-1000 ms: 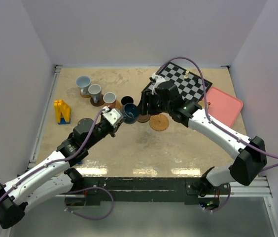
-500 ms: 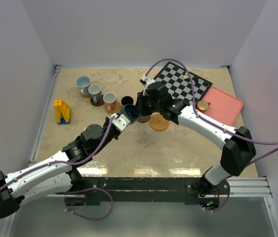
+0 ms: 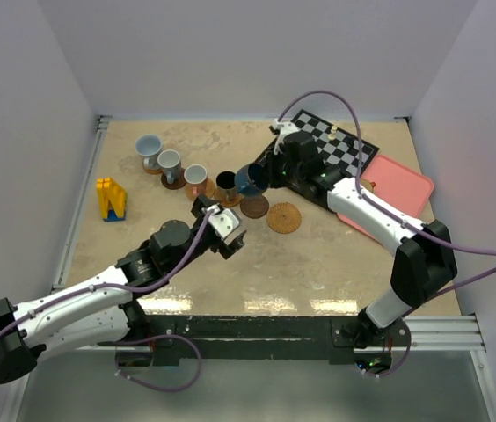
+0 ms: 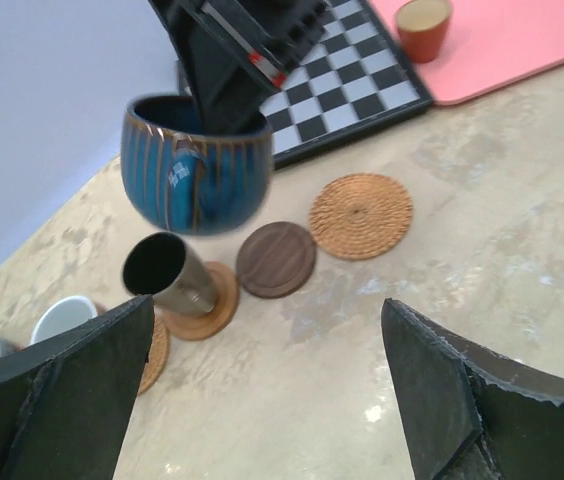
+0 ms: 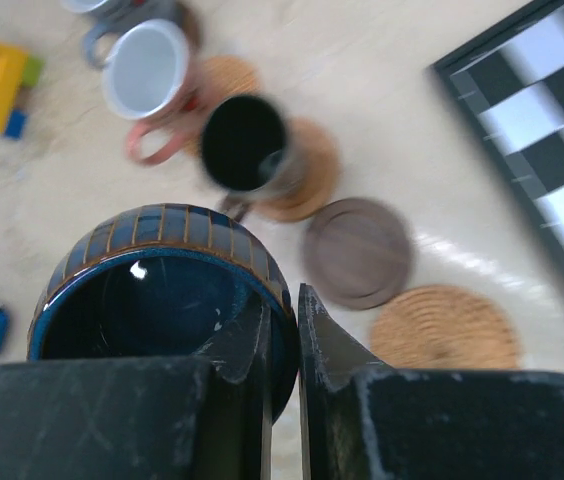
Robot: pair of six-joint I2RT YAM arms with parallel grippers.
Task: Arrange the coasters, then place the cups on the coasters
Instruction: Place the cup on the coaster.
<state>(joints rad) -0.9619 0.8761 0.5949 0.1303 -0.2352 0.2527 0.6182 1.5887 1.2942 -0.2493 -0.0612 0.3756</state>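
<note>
The dark blue cup (image 3: 250,179) hangs in the air, my right gripper (image 5: 282,310) shut on its rim (image 5: 162,262), one finger inside and one outside. Below it the black cup (image 4: 160,271) stands on a tan coaster (image 4: 212,303). A bare dark brown coaster (image 4: 276,259) and a bare woven tan coaster (image 4: 361,215) lie beside that. My left gripper (image 3: 227,231) is open and empty, high over bare table just in front of them. The pale blue cup (image 3: 149,147), grey cup (image 3: 170,162) and white-pink cup (image 3: 196,175) stand in a row on coasters at the left. An orange cup (image 4: 423,22) sits on the pink tray (image 4: 532,40).
A chessboard (image 3: 331,151) with a few pieces lies at the back right, under my right arm. A yellow toy (image 3: 112,198) stands at the left, with a small blue block near it in the right wrist view.
My left gripper has opened, let go of the dark blue cup and drawn back. My right gripper has shut on the cup's rim and carried it a little toward the back.
</note>
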